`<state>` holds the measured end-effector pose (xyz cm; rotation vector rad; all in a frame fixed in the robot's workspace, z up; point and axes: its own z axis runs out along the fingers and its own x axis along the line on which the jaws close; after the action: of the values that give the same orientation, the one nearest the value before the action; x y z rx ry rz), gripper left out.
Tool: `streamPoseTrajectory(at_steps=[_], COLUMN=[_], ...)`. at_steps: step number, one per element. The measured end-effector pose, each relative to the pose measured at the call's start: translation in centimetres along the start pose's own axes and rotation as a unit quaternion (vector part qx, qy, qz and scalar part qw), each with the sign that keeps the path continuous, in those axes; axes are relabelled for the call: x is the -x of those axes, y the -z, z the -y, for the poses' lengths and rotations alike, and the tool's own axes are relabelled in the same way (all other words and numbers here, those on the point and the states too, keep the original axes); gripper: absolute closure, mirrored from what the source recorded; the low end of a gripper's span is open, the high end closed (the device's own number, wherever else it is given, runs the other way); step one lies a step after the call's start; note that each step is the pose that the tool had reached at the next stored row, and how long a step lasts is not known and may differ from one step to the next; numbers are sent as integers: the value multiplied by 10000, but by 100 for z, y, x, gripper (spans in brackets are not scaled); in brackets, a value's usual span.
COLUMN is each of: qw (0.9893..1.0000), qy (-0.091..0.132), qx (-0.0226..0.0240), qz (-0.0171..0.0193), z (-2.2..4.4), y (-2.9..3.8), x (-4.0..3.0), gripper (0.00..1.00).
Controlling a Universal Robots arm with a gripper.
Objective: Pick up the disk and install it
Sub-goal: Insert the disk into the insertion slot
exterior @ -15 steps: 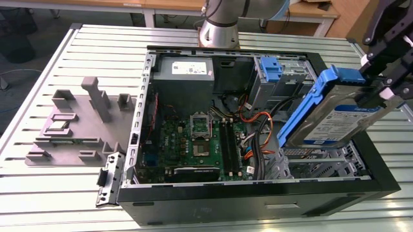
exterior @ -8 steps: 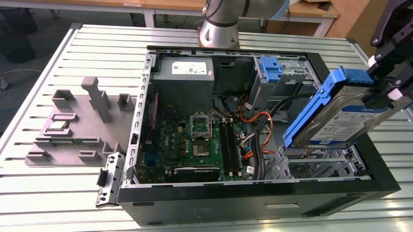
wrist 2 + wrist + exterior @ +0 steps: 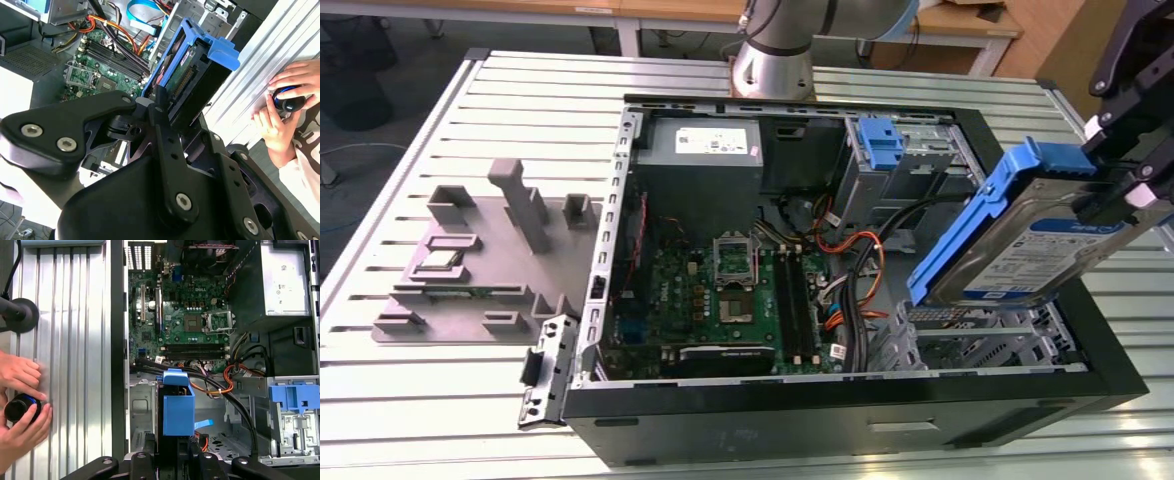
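Observation:
The disk [image 3: 1014, 240] is a silver hard drive with a white-and-blue label in a blue plastic carrier frame. It hangs tilted, on edge, above the right side of the open computer case [image 3: 854, 400] in the exterior view. My black gripper [image 3: 1121, 195] is shut on its upper end. In both wrist views the disk [image 3: 192, 65] [image 3: 178, 407] sticks out past the gripper [image 3: 165, 107] [image 3: 172, 450] toward the case interior, above a bare metal drive cage [image 3: 142, 410].
A blue bracket [image 3: 881, 145] [image 3: 295, 396] sits in the far drive bay, with orange and black cables [image 3: 225, 385] beside the motherboard [image 3: 734, 290]. A grey fixture [image 3: 480, 260] lies on the slatted table. A person's hands [image 3: 20, 405] [image 3: 285, 100] hold a small black round object beside the case.

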<state>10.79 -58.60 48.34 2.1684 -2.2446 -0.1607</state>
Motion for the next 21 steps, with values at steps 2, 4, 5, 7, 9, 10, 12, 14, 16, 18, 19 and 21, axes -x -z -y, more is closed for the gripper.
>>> streamPoseTrajectory(at_steps=[2,4,5,7,9,10,12,14,16,18,19,21], qw=[10000,10000,10000,10000,10000,10000,10000,10000,10000,10000,10000,10000], qy=[0,0,-1,0,0,1,2,4,6,9,9,12], qx=[0,0,0,0,0,0,0,0,0,0,0,0], qz=[0,1,1,1,1,1,1,0,0,-1,-2,0], z=[20,31,32,36,40,47,73,104,139,158,162,168], y=[0,-10,-22,-56,-93,-109,-130,-145,-165,-189,-205,-242], x=[1,1,0,-3,-5,-5,-5,-5,-6,-6,-7,-10], gripper=[65,65,65,65,65,65,65,65,65,65,65,65])
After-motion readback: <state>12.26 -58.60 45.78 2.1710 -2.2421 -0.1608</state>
